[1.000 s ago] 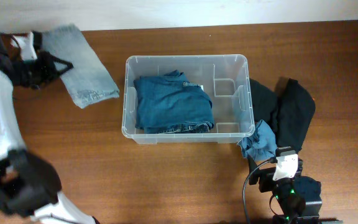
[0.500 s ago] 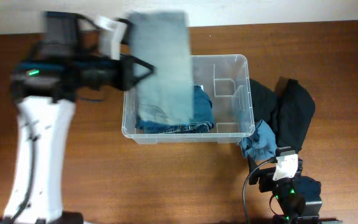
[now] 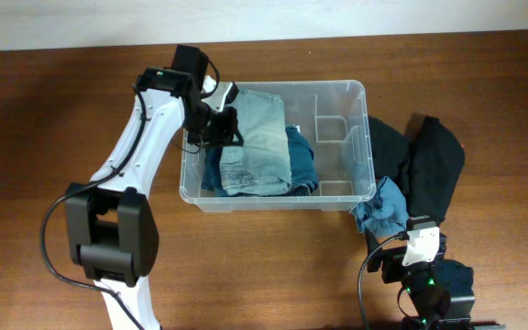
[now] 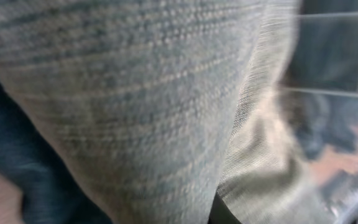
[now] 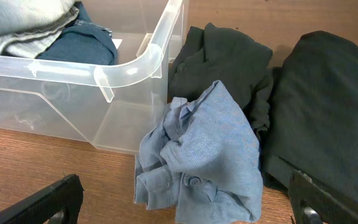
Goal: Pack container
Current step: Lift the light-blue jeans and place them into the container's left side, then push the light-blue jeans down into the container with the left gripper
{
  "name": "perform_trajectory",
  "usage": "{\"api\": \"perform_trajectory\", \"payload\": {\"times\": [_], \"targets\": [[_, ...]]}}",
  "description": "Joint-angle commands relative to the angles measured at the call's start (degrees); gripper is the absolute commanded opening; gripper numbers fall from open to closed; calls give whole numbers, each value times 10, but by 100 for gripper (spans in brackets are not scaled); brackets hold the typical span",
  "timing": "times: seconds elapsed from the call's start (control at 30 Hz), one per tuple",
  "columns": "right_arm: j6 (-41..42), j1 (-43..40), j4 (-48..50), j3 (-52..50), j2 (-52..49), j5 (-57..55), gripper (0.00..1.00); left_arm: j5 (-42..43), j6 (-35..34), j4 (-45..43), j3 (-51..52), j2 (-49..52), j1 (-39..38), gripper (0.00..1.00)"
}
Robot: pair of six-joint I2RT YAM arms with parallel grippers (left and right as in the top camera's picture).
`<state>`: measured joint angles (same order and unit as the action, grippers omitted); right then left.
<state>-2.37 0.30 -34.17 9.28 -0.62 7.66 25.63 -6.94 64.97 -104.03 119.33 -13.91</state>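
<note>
The clear plastic container [image 3: 278,85] stands mid-table; its corner shows in the right wrist view [image 5: 135,65]. Folded dark blue jeans [image 3: 302,156] lie inside. Folded light-wash jeans [image 3: 259,142] lie on top of them. My left gripper [image 3: 225,126] is inside the container at the left edge of the light jeans and appears shut on them. The light fabric [image 4: 135,93] fills the left wrist view and hides the jaws. My right gripper [image 5: 185,208] is open and empty, low over the table, facing a crumpled light-blue shirt [image 5: 210,155].
The blue shirt [image 3: 383,206] lies on the table against the container's front right corner. Black garments [image 3: 434,170] lie right of the container, also in the right wrist view [image 5: 328,106]. The container has moulded recesses [image 3: 333,128] at its right end.
My left arm carried the light-wash jeans from the table's far left over into the container. They now lie on the dark jeans. The right arm has not moved.
</note>
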Motion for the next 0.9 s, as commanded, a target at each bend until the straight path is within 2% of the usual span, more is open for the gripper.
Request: {"api": "perform_trajectory", "payload": {"times": [0.0, 0.1, 0.13, 0.2, 0.33, 0.47, 0.67, 0.7, 0.77, 0.83, 0.87], "targets": [[0, -4, 1, -3, 3, 7, 98, -108, -27, -3, 0, 31, -8, 0], [0, -4, 1, -3, 3, 7, 98, -141, -27, -1, -10, 31, -4, 1], [0, -4, 1, -3, 3, 7, 98, -141, -27, 5, -16, 30, -4, 9], [0, -4, 1, -3, 3, 7, 98, -141, -27, 26, -42, 28, -2, 18], [0, -4, 1, -3, 3, 7, 98, -145, -26, 107, -182, 19, -2, 27], [0, -4, 1, -3, 3, 7, 98, -197, -26, 183, -323, 19, -2, 38], [0, -4, 1, -3, 3, 7, 99, -195, -27, 203, -286, 20, -20, 37], [0, -4, 1, -3, 3, 7, 98, -195, -26, 204, -266, 20, -32, 32], [0, -4, 1, -3, 3, 7, 98, -195, -26, 209, -223, 19, -58, 13], [0, -4, 1, -3, 3, 7, 98, -214, -24, 197, -173, 20, -86, 12], [0, -4, 1, -3, 3, 7, 98, -257, -25, 161, -115, 20, -110, 13]]}}
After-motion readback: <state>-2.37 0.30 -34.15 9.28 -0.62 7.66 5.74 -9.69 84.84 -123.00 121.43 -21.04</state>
